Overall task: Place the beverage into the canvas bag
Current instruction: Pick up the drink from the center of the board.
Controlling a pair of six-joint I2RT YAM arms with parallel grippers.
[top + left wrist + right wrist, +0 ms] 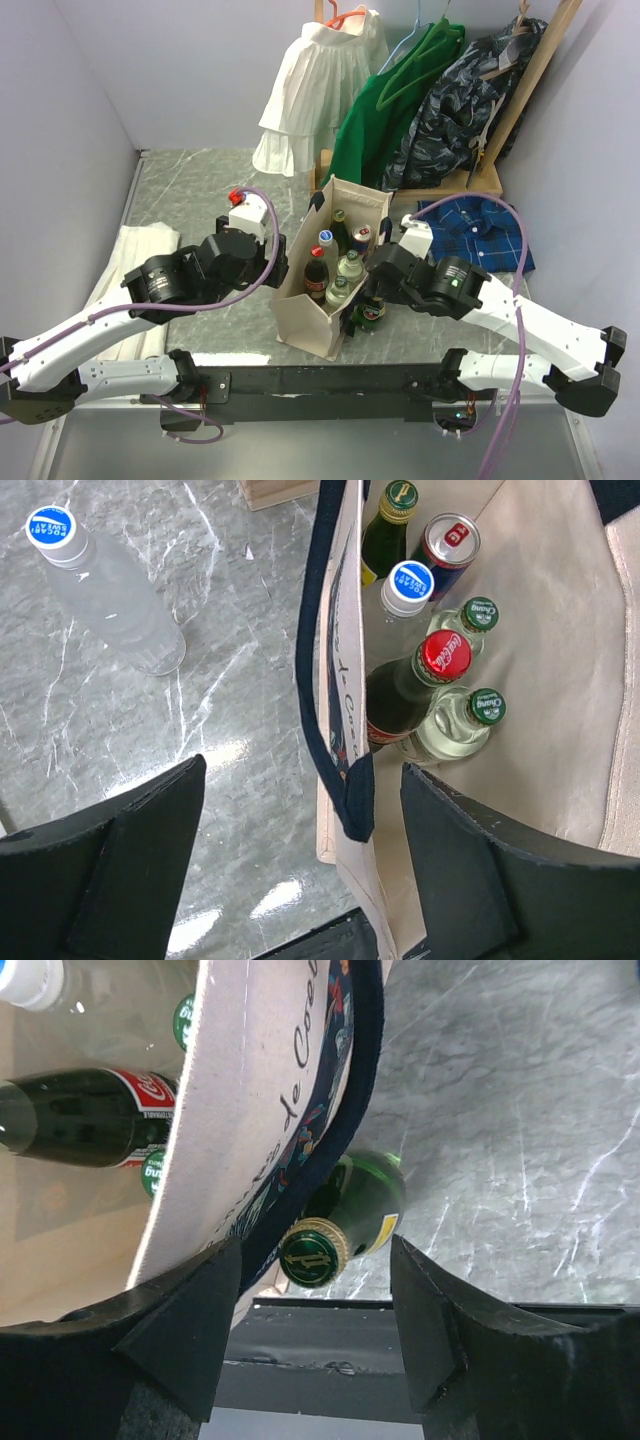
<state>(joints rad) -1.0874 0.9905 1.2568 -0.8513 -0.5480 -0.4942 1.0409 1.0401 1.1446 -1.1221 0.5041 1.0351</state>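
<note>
The cream canvas bag (310, 315) with navy handles stands upright mid-table and holds several bottles and a dark blue can (452, 540). My left gripper (300, 865) is open, its jaws straddling the bag's left wall (345, 660) and navy handle (352, 790) without closing on them. A green glass bottle (362, 1200) with a green-gold cap stands outside the bag against its right wall (240, 1110); it also shows in the top view (370, 312). My right gripper (315, 1330) is open, its jaws either side of that cap, not touching. A clear water bottle (110, 590) with a blue cap stands on the table left of the bag.
A white folded cloth (135, 265) lies at the left. A blue plaid shirt (480, 225) lies at the right rear. Clothes hang on a wooden rack (400, 100) behind the bag. A black rail (320, 380) runs along the near edge.
</note>
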